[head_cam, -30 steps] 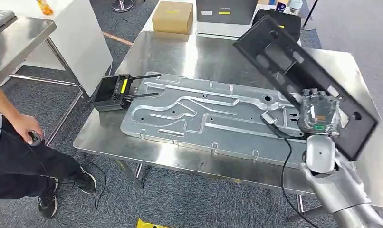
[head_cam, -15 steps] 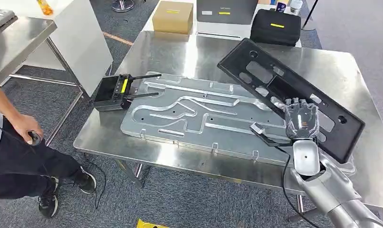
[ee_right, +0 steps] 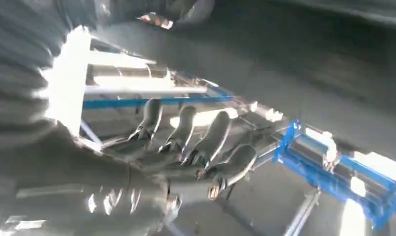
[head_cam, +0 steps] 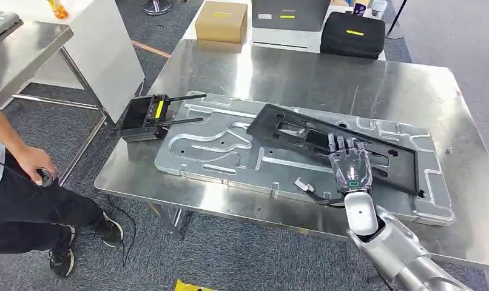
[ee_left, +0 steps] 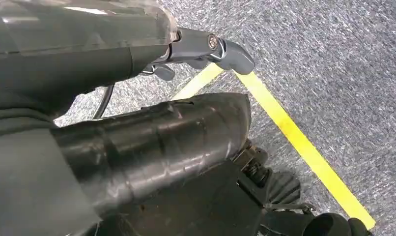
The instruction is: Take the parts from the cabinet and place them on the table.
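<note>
Our right hand [head_cam: 350, 167] rests open on the long black plastic panel [head_cam: 327, 144] over the ribbed aluminium plate [head_cam: 230, 145]; lifting off unevenly could make it slide.

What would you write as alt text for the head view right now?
A right robot hand rests on a long black panel lying across a large silver metal plate on a steel table. A black controller sits at the plate's left end.
</note>
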